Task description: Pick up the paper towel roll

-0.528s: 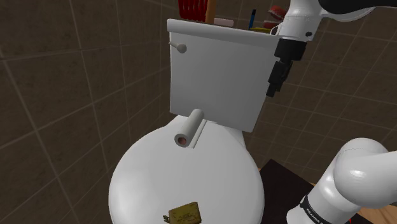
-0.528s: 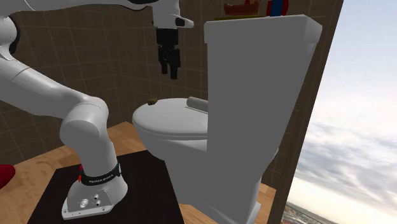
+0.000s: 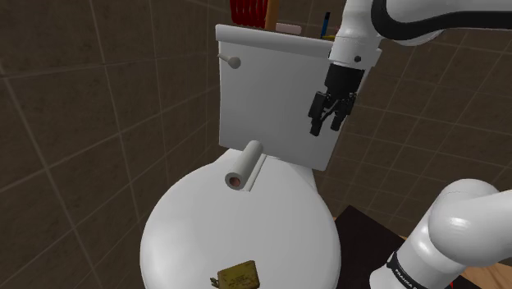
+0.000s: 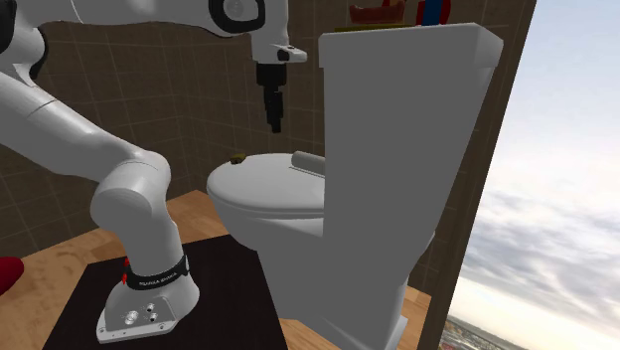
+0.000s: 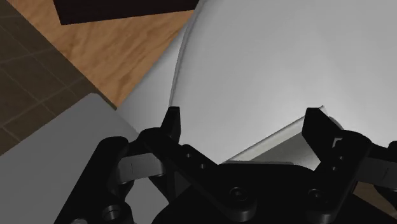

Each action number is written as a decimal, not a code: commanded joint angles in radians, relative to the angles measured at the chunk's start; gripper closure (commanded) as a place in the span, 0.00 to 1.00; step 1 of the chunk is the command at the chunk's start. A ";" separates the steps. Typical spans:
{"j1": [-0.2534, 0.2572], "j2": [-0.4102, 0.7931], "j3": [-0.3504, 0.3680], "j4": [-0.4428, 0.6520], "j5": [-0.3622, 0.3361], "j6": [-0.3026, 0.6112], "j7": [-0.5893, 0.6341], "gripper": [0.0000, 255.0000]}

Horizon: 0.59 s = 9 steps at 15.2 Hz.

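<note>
**Shoulder view.** The gripper hangs in front of the tank, well above the lid. The roll lies on its side at the lid's rear, near the tank's foot, below the gripper and toward this view's left.

**Second exterior view.** The gripper points downward, well apart from the roll.

**Wrist view.** The fingers stand wide apart with nothing clasped between them.

**Progress.** No grasp is made; lining up over the roll, descent, closure and lift appear to remain.

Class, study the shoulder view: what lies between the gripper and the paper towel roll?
No object: in the shoulder view the stretch from gripper to paper towel roll is bare, backed by the toilet tank front.
</note>
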<state>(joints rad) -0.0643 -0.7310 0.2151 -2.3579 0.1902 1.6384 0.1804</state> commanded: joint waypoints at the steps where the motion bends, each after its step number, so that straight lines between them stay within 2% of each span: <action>1: -0.017 0.039 0.056 -0.007 0.031 0.059 0.111 0.00; 5: -0.062 0.148 0.160 0.016 0.067 0.169 0.313 0.00; 9: -0.117 0.282 0.260 0.065 0.066 0.276 0.520 0.00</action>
<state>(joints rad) -0.1650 -0.4872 0.4494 -2.3128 0.2594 1.8897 0.6415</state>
